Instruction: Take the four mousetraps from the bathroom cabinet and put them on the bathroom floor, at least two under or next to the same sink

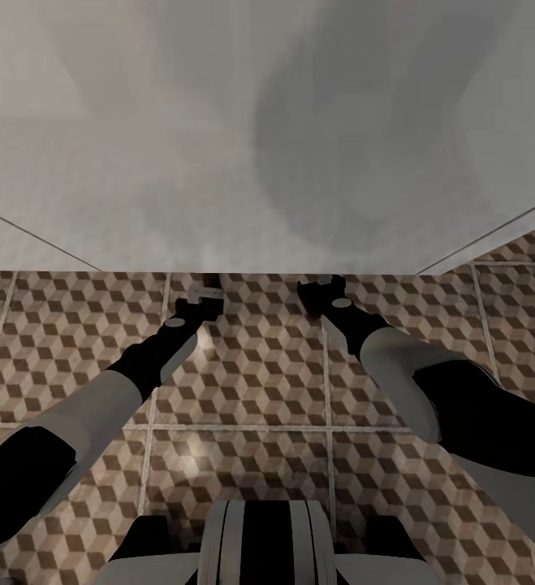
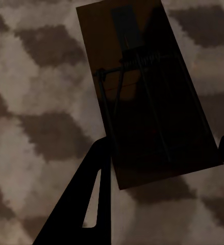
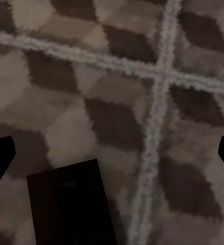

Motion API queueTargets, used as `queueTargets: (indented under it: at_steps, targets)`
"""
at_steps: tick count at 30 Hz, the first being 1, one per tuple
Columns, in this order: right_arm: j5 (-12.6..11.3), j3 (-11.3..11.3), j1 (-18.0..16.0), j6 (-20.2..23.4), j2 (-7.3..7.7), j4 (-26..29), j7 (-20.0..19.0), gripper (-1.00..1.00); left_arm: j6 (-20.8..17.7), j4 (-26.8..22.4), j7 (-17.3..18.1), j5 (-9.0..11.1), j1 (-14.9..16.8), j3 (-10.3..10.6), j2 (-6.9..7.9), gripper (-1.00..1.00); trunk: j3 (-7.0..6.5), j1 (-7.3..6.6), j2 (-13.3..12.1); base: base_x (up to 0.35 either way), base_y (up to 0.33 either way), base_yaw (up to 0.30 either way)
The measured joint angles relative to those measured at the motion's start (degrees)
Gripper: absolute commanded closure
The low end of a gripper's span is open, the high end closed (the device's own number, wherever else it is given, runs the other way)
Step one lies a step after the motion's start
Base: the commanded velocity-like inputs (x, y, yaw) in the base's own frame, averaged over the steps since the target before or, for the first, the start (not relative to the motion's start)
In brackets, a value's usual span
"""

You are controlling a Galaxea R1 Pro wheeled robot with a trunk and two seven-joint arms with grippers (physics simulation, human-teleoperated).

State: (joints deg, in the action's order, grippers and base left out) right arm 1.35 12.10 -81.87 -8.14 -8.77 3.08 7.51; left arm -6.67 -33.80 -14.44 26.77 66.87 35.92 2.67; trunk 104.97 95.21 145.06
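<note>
Both arms are reaching low over the bathroom floor (image 1: 243,382), the left gripper (image 2: 163,168) with fingers closed on one mousetrap (image 2: 142,92), the right gripper's (image 3: 112,153) fingers wide above another mousetrap (image 3: 71,204) lying on the tiles, suggesting two are being placed.

grey forearms with black elbows and wrists, black claws, striped trunk.

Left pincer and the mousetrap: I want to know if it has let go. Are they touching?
Yes, they are touching; it has not let go. In the left wrist view the left pincer pinches the mousetrap between its fingers, one finger overlapping its edge.
</note>
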Motion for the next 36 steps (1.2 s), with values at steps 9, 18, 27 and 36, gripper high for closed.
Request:
queueTargets:
  at_steps: [9,18,27,36]
  targets:
    - [0.0,0.0,0.0,0.0,0.0,0.0,0.0,-1.0,0.0,0.1,0.0,-1.4,0.0,0.0,-0.04,-1.0,0.0,0.0,0.0,0.0,0.0,0.0]
    - [0.0,0.0,0.0,0.0,0.0,0.0,0.0,-1.0,0.1,0.1,0.0,-1.5,0.0,0.0,-0.04,-1.0,0.0,0.0,0.0,0.0,0.0,0.0]
    - [0.0,0.0,0.0,0.0,0.07,0.0,0.0,-1.0,0.1,0.1,0.0,-1.5,0.0,0.0,-0.04,-1.0,0.0,0.0,0.0,0.0,0.0,0.0]
    - [0.0,0.0,0.0,0.0,0.03,0.0,0.0,-1.0,0.2,0.0,-0.1,-1.5,0.0,0.0,-0.04,-1.0,0.0,0.01,0.0,-0.021,0.0,0.0]
